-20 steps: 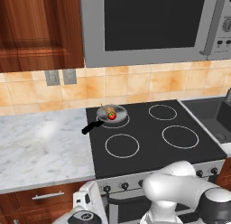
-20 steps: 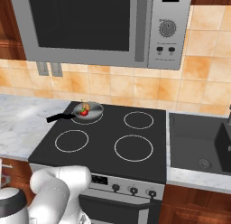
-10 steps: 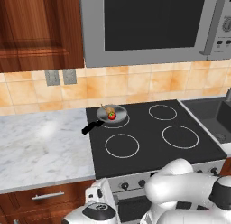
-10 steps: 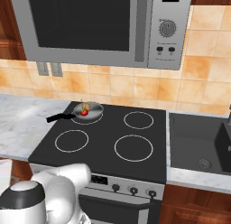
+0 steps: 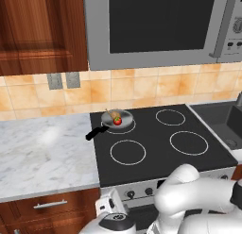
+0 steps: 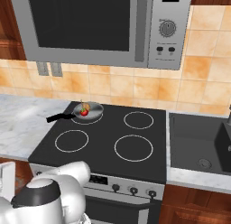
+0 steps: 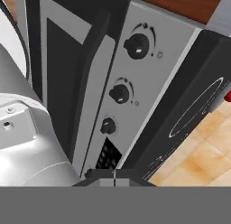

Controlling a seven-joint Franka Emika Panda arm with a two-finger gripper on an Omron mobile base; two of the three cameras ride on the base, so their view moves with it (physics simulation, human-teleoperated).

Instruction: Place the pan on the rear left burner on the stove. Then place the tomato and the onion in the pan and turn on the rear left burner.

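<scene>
The steel pan [image 5: 124,118] [image 6: 93,110] sits on the rear left burner [image 5: 126,129] [image 6: 88,121] of the black glass stove [image 5: 160,148] [image 6: 103,148], its black handle [image 5: 96,132] pointing left. Inside it lie the red tomato [image 5: 117,120] [image 6: 84,112] and, just behind, the tan onion [image 5: 112,115] [image 6: 85,105]. My gripper [image 7: 114,175] is shut on nothing, low in front of the stove's steel front panel. Three black knobs [image 7: 136,45] [image 7: 119,93] [image 7: 107,126] run up the panel ahead of the fingertips, the lowest one closest.
A microwave [image 5: 156,25] hangs above the stove. A marble counter [image 5: 42,153] lies to the left and a dark sink [image 6: 198,142] to the right. The arm's white links [image 5: 198,200] fill the space in front of the oven.
The arm's gripper end has swung to the right in front of the stove panel. The pan, tomato and onion have not moved, and the gripper has stayed shut.
</scene>
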